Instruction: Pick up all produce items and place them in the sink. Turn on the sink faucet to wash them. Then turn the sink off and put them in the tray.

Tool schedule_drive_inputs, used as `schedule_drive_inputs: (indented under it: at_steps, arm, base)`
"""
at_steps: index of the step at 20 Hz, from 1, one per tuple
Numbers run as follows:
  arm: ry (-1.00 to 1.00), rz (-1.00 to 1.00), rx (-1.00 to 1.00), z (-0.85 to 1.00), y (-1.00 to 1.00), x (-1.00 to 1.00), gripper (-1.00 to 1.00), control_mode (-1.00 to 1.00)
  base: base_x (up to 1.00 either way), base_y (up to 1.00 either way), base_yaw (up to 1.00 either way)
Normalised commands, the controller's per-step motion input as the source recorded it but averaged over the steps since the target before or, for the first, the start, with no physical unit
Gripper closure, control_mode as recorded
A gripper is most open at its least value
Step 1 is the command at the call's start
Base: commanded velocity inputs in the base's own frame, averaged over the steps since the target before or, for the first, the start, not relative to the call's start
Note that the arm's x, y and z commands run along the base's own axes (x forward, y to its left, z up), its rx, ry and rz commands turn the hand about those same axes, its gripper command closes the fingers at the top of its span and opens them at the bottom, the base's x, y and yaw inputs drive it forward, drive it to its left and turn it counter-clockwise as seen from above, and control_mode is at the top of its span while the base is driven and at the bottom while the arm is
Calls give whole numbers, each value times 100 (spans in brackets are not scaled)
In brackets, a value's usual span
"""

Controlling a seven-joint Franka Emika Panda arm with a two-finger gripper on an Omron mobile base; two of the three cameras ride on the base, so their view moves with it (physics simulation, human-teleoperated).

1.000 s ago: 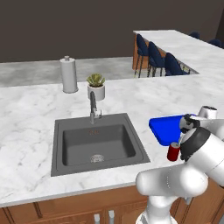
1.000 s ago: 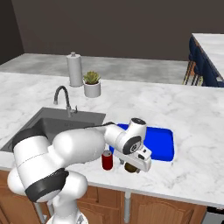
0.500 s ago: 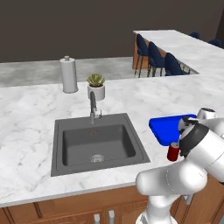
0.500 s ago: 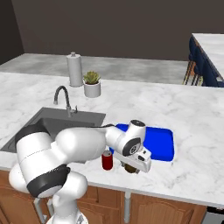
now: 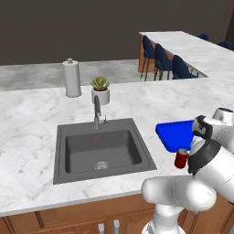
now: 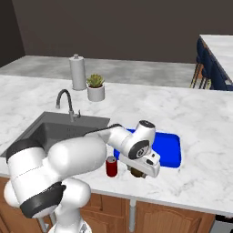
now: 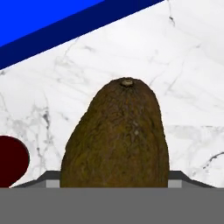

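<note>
Brown fruit (image 7: 117, 135) sits on the counter (image 6: 200, 118) beside the tray (image 6: 166, 148), under my gripper (image 6: 136, 171), pinched with a finger showing against each side; a shallow hold could roll it into the can (image 6: 111, 166).

arm colour: We see a white arm (image 6: 77, 157) with smooth, shiny, rounded parts.
joints: We see dark grey bands (image 6: 43, 205) where the fat white parts meet, like rings around a tube.
shape: We see big round shells, like balloons joined together, getting thinner toward the hand.
wrist: We see a round white wrist (image 6: 141, 141) with a dark grey circle on its side, just above the fingers.
hand: We see a small white boxy block (image 6: 148, 164) right behind the fingers.
base: We see a white post (image 5: 167, 219) that is rounded at the bottom.
</note>
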Motion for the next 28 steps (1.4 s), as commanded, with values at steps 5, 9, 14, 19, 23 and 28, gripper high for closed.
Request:
schedule_drive_inputs:
  at_steps: [5, 9, 14, 19, 23, 28]
  arm:
    - [-12, 2, 0, 76, 6, -34, 100, -100]
    - [-7, 1, 0, 77, 43, -5, 100, -100]
    - [0, 6, 0, 57, 66, 0, 100, -100]
    - [0, 14, 0, 34, 79, 6, 100, -100]
    - [0, 22, 0, 5, 89, 18, 100, -100]
    - [0, 26, 0, 0, 89, 20, 100, -100]
  base:
    - [0, 0, 0]
    - [0, 0, 0]
    - [0, 0, 0]
    - [0, 0, 0]
    - [0, 0, 0]
    - [0, 0, 0]
